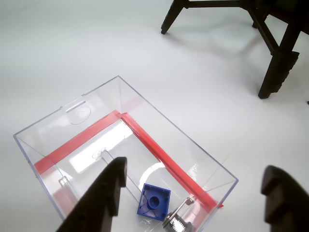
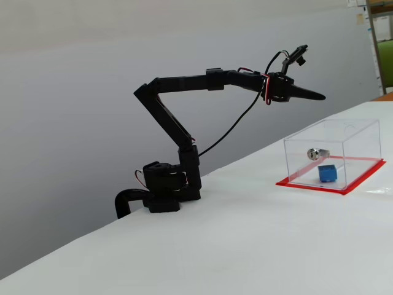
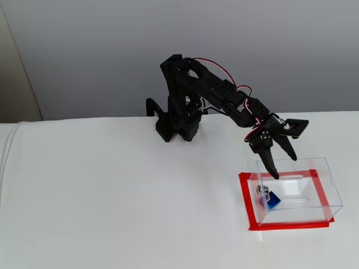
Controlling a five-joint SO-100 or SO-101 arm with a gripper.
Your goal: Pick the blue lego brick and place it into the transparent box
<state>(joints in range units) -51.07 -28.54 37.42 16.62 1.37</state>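
Observation:
The blue lego brick (image 1: 155,201) lies on the floor of the transparent box (image 1: 87,104), hollow underside up, beside a small silver metal piece (image 1: 176,221). Both fixed views also show the blue lego brick (image 2: 326,173) (image 3: 274,200) inside the transparent box (image 2: 362,129) (image 3: 331,193). My gripper (image 1: 193,193) hangs open above the box with nothing between its fingers. In both fixed views the gripper (image 2: 316,96) (image 3: 283,165) sits over the box's near-arm end.
The box stands on a flat red base (image 3: 244,193) on a white table. Black legs of a stand (image 1: 277,63) rise at the top right of the wrist view. The arm's base (image 3: 176,126) sits behind the box.

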